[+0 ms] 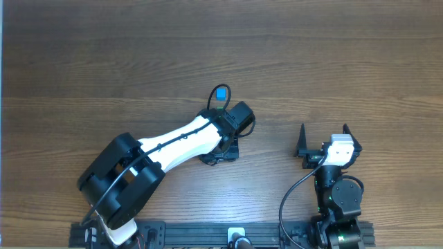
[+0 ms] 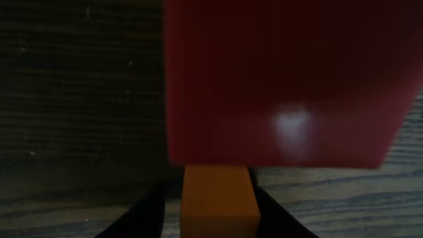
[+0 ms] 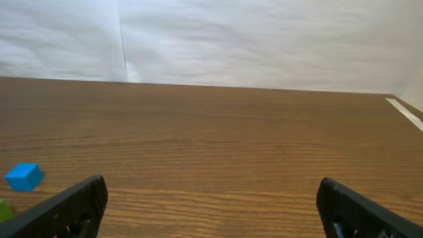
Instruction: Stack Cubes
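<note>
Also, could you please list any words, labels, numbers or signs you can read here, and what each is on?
None. The small blue cube, the glossy red cube, the orange cube and the brown wooden table show no readable print.

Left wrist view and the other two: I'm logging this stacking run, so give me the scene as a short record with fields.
left gripper: shut on the orange cube
red cube: just beyond the orange cube, close to the camera
blue cube: on the table, just past the left arm's wrist
green object: near the blue cube, cut off at the frame edge
right gripper: open, holding nothing, near its own base
table: brown wood grain
</note>
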Action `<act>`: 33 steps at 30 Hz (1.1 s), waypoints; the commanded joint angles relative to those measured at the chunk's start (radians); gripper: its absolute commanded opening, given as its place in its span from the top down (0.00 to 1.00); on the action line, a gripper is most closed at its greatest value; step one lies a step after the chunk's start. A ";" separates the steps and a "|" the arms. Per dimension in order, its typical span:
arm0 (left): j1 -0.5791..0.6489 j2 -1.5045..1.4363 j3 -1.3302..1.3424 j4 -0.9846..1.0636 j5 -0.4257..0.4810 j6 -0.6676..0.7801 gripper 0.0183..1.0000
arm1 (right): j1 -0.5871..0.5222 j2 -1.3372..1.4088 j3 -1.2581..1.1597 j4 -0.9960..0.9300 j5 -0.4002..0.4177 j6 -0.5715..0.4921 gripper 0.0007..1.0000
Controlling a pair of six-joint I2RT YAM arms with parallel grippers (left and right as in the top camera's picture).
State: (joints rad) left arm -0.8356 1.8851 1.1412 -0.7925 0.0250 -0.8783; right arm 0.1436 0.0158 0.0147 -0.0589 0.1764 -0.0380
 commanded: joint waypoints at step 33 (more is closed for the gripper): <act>-0.005 0.026 0.045 -0.041 -0.001 0.011 0.81 | -0.006 -0.011 -0.009 -0.001 -0.007 -0.004 0.01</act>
State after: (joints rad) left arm -0.8360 1.8931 1.1584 -0.8192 0.0257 -0.8780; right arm 0.1436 0.0158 0.0147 -0.0589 0.1764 -0.0380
